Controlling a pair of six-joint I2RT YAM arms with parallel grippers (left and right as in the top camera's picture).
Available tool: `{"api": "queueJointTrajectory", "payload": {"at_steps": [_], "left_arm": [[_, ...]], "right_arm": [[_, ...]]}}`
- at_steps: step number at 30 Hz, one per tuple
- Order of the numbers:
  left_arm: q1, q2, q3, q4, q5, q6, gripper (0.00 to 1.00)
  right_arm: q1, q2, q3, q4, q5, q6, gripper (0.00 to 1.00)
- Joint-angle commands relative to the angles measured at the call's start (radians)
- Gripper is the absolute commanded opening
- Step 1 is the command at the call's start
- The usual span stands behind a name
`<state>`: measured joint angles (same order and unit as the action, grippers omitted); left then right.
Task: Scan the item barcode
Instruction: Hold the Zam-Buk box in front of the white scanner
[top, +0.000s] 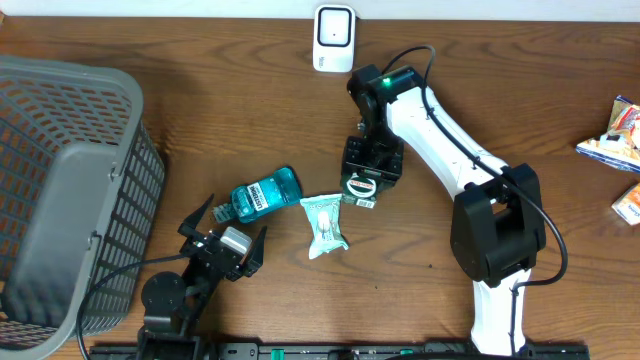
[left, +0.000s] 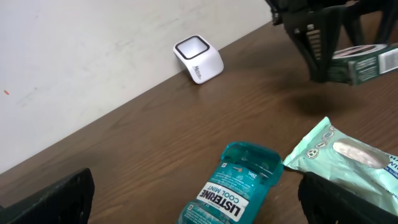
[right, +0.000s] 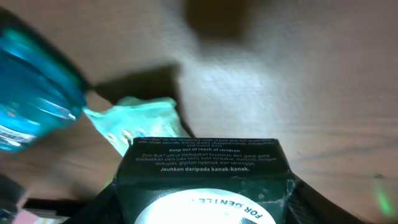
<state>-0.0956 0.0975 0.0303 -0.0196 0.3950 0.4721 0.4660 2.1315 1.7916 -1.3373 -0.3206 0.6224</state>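
Note:
My right gripper (top: 368, 168) is shut on a dark green Zam-Buk box (top: 362, 184), held above the table below the white barcode scanner (top: 333, 38). In the right wrist view the box (right: 205, 165) fills the space between the jaws, its printed side up. The scanner (left: 198, 58) stands against the back wall, apart from the box (left: 364, 65). My left gripper (top: 222, 232) is open near the front edge, with nothing in it. Just ahead of its fingers (left: 53, 199) lies a teal Listerine bottle (left: 233, 190).
A pale green packet (top: 325, 225) lies beside the Listerine bottle (top: 265, 193), under the held box. A grey mesh basket (top: 60, 190) takes up the left side. Some packaged items (top: 615, 135) lie at the right edge.

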Motion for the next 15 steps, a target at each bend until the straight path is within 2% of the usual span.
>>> {"api": "queueJointTrajectory", "payload": {"at_steps": [1, 3, 15], "left_arm": [[-0.004, -0.001, -0.026, -0.020, 0.020, 0.006, 0.98], [-0.004, -0.001, -0.026, -0.020, 0.020, 0.006, 0.98], [-0.004, -0.001, -0.026, -0.020, 0.020, 0.006, 0.98]], "right_arm": [[-0.011, -0.005, 0.025, 0.045, -0.018, 0.020, 0.41], [-0.019, -0.005, 0.029, 0.092, -0.012, 0.020, 0.34], [-0.013, -0.005, 0.034, 0.612, 0.159, -0.101, 0.36]]}}
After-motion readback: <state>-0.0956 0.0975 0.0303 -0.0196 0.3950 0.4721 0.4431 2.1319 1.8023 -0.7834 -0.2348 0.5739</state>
